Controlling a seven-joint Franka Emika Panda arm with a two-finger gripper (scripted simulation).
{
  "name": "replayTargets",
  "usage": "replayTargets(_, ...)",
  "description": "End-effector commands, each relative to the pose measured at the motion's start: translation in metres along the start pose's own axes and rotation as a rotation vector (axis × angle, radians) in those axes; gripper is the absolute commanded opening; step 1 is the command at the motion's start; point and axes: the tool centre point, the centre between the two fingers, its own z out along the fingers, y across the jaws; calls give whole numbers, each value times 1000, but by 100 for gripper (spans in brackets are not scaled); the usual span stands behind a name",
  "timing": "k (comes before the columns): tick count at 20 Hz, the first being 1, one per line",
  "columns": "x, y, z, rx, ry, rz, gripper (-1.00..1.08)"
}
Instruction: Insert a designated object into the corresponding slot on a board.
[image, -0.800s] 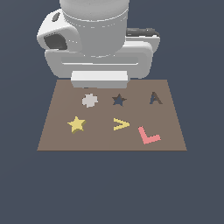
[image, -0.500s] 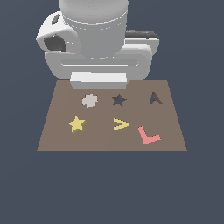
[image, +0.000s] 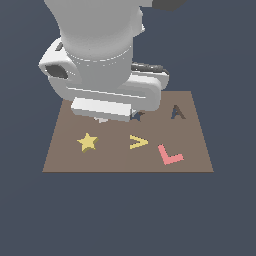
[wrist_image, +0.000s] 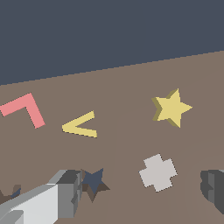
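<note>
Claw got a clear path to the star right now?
Probably yes. The star lies flat and alone on the board, nothing on or against it; the open claw holds nothing.

The exterior view looks down at an angle from in front of the flat brown rectangular board (image: 125, 155), with the arm's white body between camera and far edge. The wrist view sits low and close behind the grey fingers (wrist_image: 65, 192), facing across the board; both views share the small yellow five-pointed star block (image: 88, 142) (wrist_image: 171, 107).
</note>
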Motion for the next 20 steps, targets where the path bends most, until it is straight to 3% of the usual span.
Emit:
replayTargets(1,8,6,11,-1,-1,64,100)
replayTargets(12,43,48,70,1,-1,418,100)
replayTargets(20,53,69,94,3,-2,559,100)
